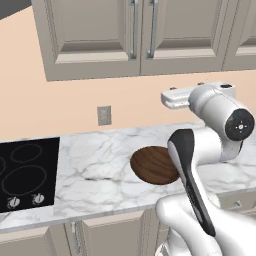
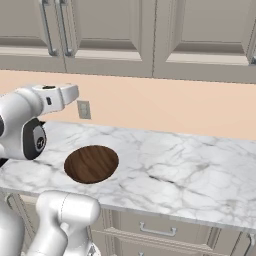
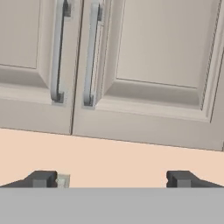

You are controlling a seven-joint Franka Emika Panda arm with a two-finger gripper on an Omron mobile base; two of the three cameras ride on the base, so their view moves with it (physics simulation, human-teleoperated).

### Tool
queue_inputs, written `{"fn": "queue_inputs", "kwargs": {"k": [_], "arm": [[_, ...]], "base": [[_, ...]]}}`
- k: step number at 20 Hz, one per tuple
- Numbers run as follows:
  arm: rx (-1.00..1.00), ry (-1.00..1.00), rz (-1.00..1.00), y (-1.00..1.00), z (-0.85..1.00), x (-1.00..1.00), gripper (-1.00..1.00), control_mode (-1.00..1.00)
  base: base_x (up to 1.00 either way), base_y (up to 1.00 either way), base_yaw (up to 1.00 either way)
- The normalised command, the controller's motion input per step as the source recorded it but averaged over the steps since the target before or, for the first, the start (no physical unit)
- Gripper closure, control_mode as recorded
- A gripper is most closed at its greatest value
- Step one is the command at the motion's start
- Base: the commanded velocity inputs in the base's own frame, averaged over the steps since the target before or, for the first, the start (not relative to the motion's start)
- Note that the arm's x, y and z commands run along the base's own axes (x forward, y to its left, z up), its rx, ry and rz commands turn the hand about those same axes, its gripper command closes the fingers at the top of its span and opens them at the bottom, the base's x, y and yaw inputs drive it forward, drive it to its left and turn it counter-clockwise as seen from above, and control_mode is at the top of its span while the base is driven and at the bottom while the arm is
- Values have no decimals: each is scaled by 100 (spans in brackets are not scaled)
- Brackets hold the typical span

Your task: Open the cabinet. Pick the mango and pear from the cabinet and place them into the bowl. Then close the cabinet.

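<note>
Left base view: the cabinet [image 1: 140, 37] hangs shut above the marble surface [image 1: 95, 170], its two handles [image 1: 143, 27] side by side at the door seam. The bowl [image 1: 152, 165] sits on the surface, partly behind the arm, with a cooktop [image 1: 27, 172] to its left and a wall outlet [image 1: 104, 115] above.

Right base view: the bowl [image 2: 91, 163] lies empty; drawers [image 2: 155, 231] sit below.

Hand view: the pincer [image 3: 111, 178] is wide open, holding nothing, below the handles. They are close together, so a reach could catch both or slip off.
</note>
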Motion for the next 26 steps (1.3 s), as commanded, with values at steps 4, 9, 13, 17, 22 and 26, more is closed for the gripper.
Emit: {"fn": "queue_inputs", "kwargs": {"k": [4, 9, 13, 17, 22, 26], "arm": [[0, -13, 0, 0, 16, -6, -100, -100], [0, -11, 0, 0, 23, -2, -100, -100], [0, -15, 0, 3, 44, 0, -100, -100], [0, -14, 1, 16, 32, 3, -100, -100], [0, -12, 3, 30, 14, 23, -100, -100], [3, -4, 2, 24, 0, 47, -100, -100]], "base": [[0, 0, 0], [0, 0, 0], [0, 0, 0], [0, 0, 0], [0, 0, 0], [0, 0, 0]]}}
